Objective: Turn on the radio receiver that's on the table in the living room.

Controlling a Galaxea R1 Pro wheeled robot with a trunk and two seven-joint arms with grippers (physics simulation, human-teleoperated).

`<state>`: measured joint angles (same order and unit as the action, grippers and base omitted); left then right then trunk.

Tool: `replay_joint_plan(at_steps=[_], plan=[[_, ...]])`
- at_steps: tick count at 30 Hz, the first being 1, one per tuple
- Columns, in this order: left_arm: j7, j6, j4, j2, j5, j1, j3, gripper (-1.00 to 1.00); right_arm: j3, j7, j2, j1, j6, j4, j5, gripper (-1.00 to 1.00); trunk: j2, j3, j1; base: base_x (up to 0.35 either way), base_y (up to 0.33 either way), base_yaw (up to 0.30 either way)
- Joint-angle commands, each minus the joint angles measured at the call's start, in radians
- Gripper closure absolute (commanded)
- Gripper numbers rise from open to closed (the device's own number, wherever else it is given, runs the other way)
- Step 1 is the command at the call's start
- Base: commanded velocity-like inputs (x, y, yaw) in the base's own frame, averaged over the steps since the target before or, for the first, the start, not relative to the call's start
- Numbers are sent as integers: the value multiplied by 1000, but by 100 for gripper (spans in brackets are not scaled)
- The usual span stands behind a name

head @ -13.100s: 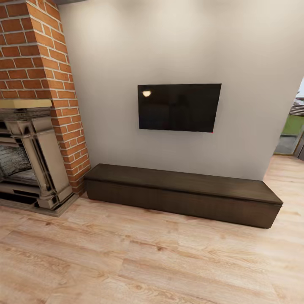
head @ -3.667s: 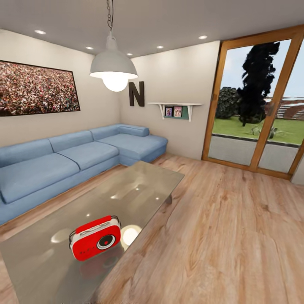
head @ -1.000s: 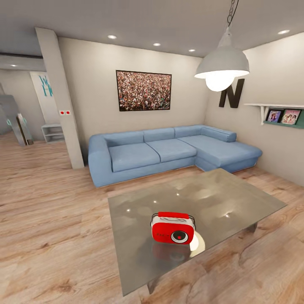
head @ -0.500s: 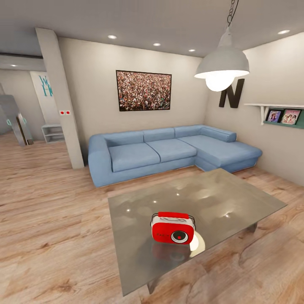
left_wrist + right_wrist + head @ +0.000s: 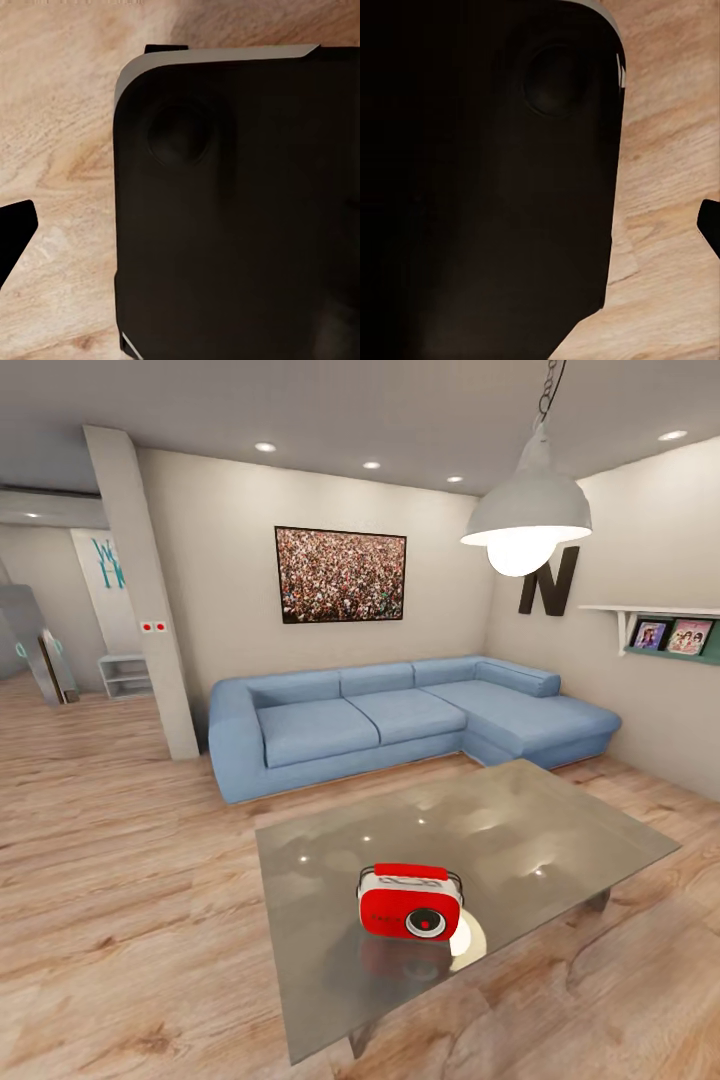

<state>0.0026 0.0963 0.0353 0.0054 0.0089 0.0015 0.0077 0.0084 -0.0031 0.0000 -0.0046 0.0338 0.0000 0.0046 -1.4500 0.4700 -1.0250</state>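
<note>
The red radio receiver point(image 5: 410, 905) stands upright on the table point(image 5: 540, 820), near its front edge, red face and round dial turned toward me. The glossy grey top mirrors the radio and the lamp. This is the living room, with a blue L-shaped sofa point(image 5: 400, 715) behind the table. In the left wrist view a black fingertip point(image 5: 15, 234) pokes in beside a dark rounded robot panel point(image 5: 240, 210) over wood floor. The right wrist view shows the same: a black fingertip point(image 5: 711, 225) beside a dark panel point(image 5: 487, 187). Neither view shows how the jaws stand.
A white pendant lamp point(image 5: 526, 515) hangs above the table's far right. A framed crowd photo point(image 5: 341, 575) is on the back wall, a white pillar point(image 5: 145, 610) at left, a wall shelf point(image 5: 665, 628) at right. Light wood floor point(image 5: 130, 900) lies open left of the table.
Over the older frames the camera swung from the TV wall and dark bench round to the sofa and table. Nothing has visibly moved in the last second.
</note>
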Motion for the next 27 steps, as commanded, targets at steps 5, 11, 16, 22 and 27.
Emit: replay_joint_plan(at_steps=[5,11,16,22,27], plan=[[0,-2,0,-1,0,0,0,-100,1,0,0,0,0,0,1,-100,0,0,0,251,0,0],[0,-3,0,-1,0,0,0,-100,1,0,0,0,0,0,1,-100,0,0,0,311,0,0],[0,-3,0,0,0,0,0,-100,1,-1,0,0,0,0,1,-100,0,0,0,321,0,0],[0,-3,0,-1,0,0,1,-100,2,-2,0,0,0,0,2,-100,0,0,0,322,0,0],[0,-1,0,0,0,0,1,-100,1,-5,0,0,0,0,2,-100,0,0,0,234,0,0]])
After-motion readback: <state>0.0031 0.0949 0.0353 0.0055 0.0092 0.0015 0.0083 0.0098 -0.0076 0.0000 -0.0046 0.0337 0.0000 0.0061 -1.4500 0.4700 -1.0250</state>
